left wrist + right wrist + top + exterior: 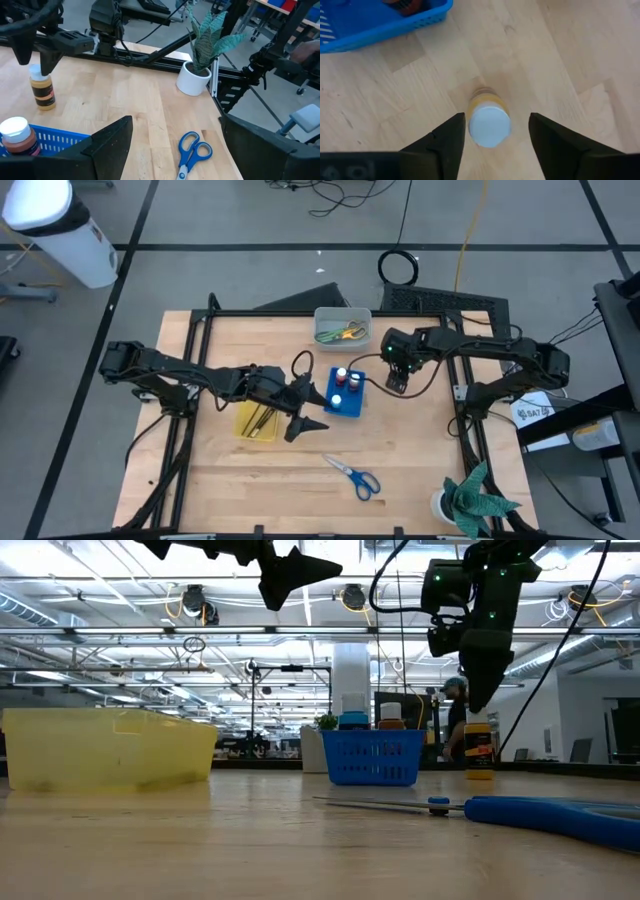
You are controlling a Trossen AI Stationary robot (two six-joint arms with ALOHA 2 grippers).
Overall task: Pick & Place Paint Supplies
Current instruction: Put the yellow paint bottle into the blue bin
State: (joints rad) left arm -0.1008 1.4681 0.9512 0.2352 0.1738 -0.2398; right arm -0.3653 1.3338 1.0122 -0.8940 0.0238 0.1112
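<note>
The right tool [493,131] hangs open directly above a white-topped paint bottle [489,123] standing on the surface [420,470] just right of the blue basket [345,402], gripping nothing. The left tool [303,408] hovers open and empty between the yellow tray [257,421] and that basket

blue scissors [353,476] lying on table [240,470], blue tray [345,402] nearby

We see the basket [347,402] at table centre, three bottles [339,379] inside. A tray [258,421] lies at its nine o'clock, a bin [343,326] at twelve, scissors [356,476] at six, a lone bottle [489,123] at three.
</note>
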